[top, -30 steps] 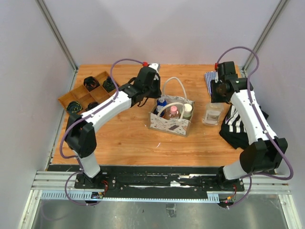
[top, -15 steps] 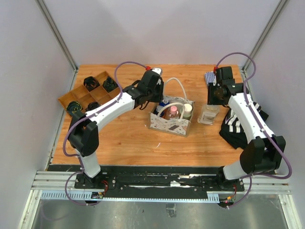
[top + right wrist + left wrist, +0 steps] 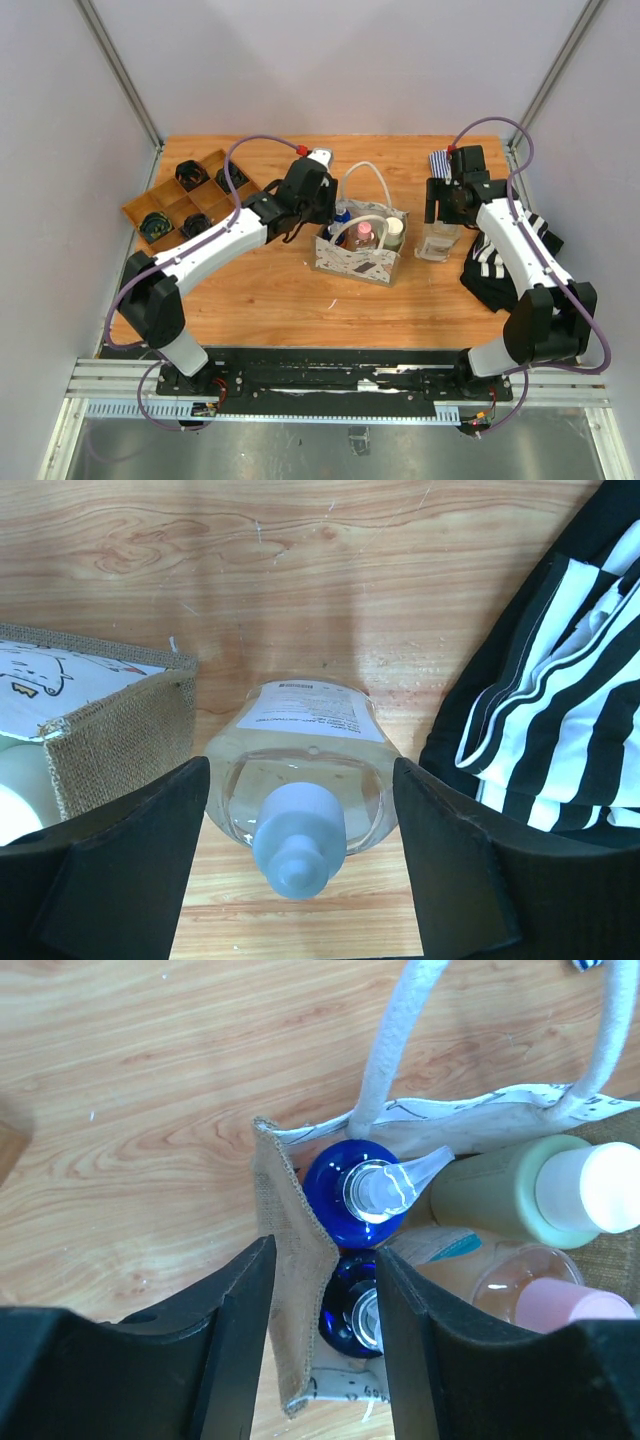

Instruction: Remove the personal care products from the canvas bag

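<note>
Beige canvas makes up the bag (image 3: 352, 262), which sits near the middle of the table (image 3: 270, 290) and is not yet emptied. The left wrist view shows a blue pump bottle (image 3: 365, 1190) and a nearer blue bottle (image 3: 352, 1312) at the bag's left end. A pale green bottle (image 3: 490, 1200) and a pink-capped bottle (image 3: 570, 1305) lie further along. One clear bottle (image 3: 300, 790) stands upright on the table just beside the bag's right end, near the striped cloth (image 3: 560, 710), so that item at least counts as out.

The right gripper (image 3: 300, 770) hangs over the clear bottle with its fingers spread wide on either side, apparently not touching it. The left gripper (image 3: 322, 1260) is partly open and holds nothing. It straddles the bag's end wall, with one finger outside the fabric and both the wall and the nearer blue bottle in the gap.

The step in hand looks like the left arm's reach for a blue bottle. Closing here would likely pinch the fabric too. The next move therefore calls for bringing both fingers inside the wall, lowering around the bottle's neck, closing, and lifting straight up without dragging the bag.
</note>
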